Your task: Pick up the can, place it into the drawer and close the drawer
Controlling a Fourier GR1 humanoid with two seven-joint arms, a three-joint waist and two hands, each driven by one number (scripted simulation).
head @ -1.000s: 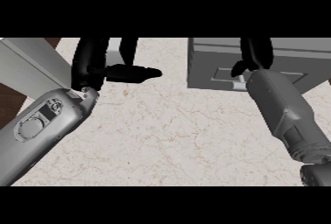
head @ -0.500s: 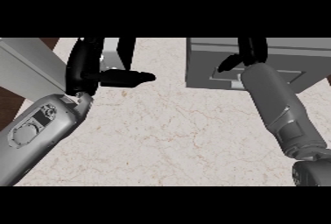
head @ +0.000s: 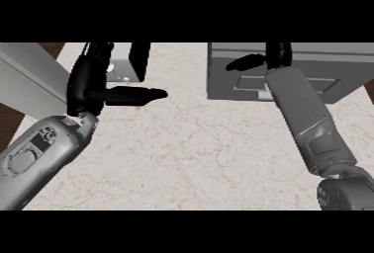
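The can named in the task cannot be made out anywhere in the head view, so neither its place, its long axis nor any label on it can be told. No writing or brand is readable on anything.

The grey box-shaped drawer unit [head: 241,74] stands at the far right of the pale marbled stone counter [head: 197,148], its top cut off by the upper edge. The right grey forearm crosses its front, and the black right hand [head: 274,54] sits over the unit's top, mostly cut off; only a thumb-like part sticking out to the left shows, so whether it is open or closed on something cannot be told.

At far left, the black left hand [head: 95,84] rises from its grey forearm, fingers straight and pointing away, thumb stretched out to the right, holding nothing. Behind it stands a small grey box-like thing [head: 125,62], partly hidden by the fingers. A pale grey panel [head: 25,76] fills the left edge, beside dark brown floor [head: 9,116].
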